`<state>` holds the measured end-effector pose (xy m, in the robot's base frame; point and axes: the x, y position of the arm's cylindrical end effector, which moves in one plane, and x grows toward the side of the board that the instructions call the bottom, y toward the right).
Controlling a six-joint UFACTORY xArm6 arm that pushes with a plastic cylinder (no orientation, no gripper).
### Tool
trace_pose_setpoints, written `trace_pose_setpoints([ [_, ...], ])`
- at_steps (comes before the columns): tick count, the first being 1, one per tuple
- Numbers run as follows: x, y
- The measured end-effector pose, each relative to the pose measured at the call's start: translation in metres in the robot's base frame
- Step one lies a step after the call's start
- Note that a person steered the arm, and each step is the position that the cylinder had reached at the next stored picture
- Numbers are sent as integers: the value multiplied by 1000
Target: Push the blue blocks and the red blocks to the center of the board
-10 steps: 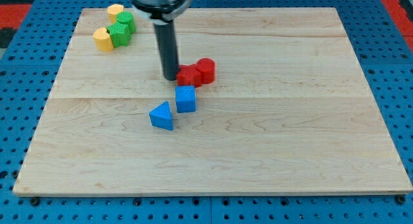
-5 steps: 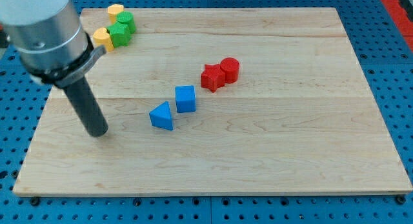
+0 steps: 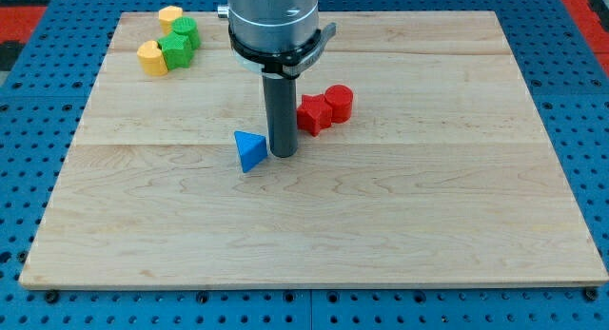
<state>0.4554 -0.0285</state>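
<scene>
Currently, the dark rod is seen coming down from the view's top, and my tip (image 3: 284, 155) is set on the wooden tabletop (image 3: 400, 225) near the middle of the board. No gripper is fitted, so no open or closed state can be told; the arm ends in the plain rod only.

Just to the view's left of my tip, the blue triangular block (image 3: 250, 150) is found, touching the rod or very nearly so. Only this one blue block can be made out; whether another is hidden behind the rod cannot be told.

To the view's right of the rod, and a little toward the view's top, the red star-shaped block (image 3: 313, 114) is seen, its left edge partly covered by the rod. The red round block (image 3: 339, 102) is pressed against the star's right side.

At the view's top left corner of the tabletop, well apart from my tip, four blocks are clustered: a yellow block (image 3: 170, 16) at the top, a green block (image 3: 186, 30) just below it, a second green block (image 3: 175, 51) touching that one, and a second yellow block (image 3: 151, 57) beside it on the left. Around the tabletop a blue pegboard surface (image 3: 38, 130) is visible.
</scene>
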Motion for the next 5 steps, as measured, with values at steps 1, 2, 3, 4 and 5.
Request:
trace_pose_setpoints([
  [1,48,-16],
  [2,24,-61],
  [3,4,-56],
  [4,-3,-54],
  [5,-4,-54],
])
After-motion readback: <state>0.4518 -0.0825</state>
